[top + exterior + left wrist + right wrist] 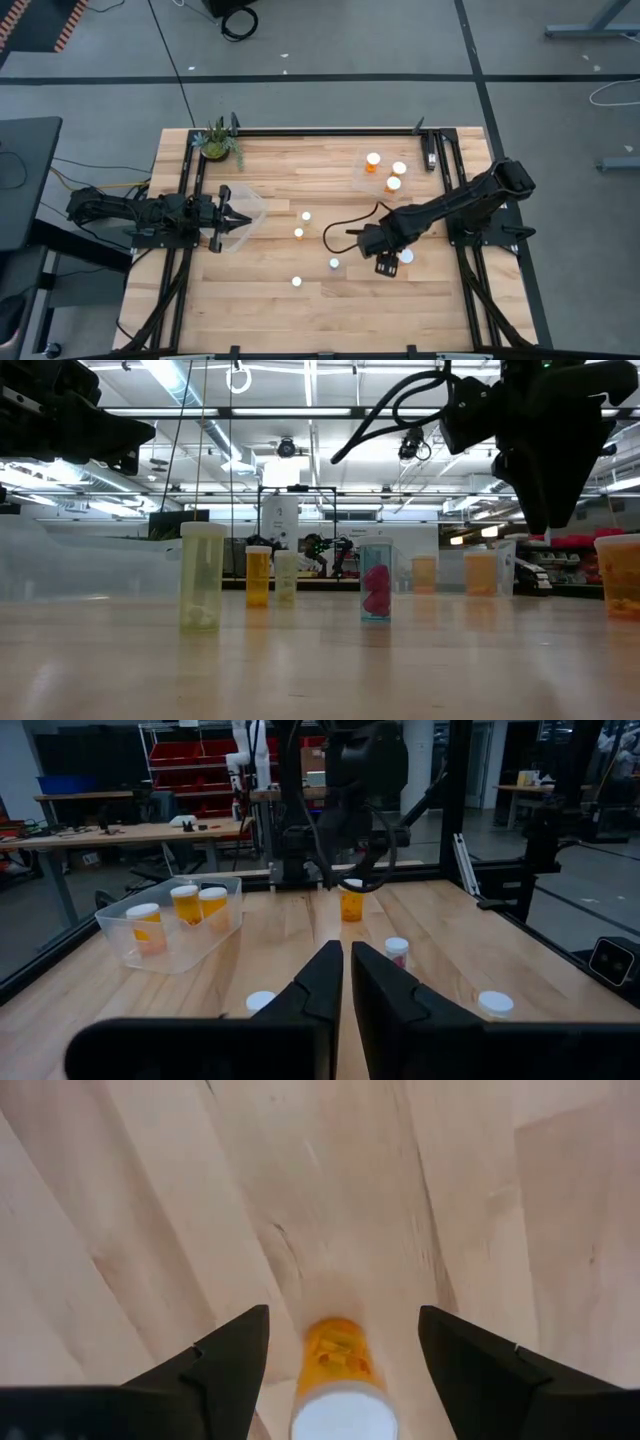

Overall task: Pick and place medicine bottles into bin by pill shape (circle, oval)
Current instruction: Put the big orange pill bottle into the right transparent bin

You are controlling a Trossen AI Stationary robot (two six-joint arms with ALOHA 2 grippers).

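Jaws spread, right gripper (343, 1350) hangs over an upright orange bottle (338, 1380), its base in view; left gripper (346, 982) waits closed, far left.

Light wood table (330, 310) in a black frame. Loose white-capped medicine bottles (298, 233) sit mid-frame, clear bins (362, 170) at upper right and left, small potted plant (217, 143) upper left.

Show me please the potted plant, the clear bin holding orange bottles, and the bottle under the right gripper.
potted plant (217, 141), high view, its leaves.
clear bin (118, 927), left wrist view, near wall.
bottle (341, 1415), right wrist view, white cap.
right gripper (343, 1345), right wrist view, between its open fingers.
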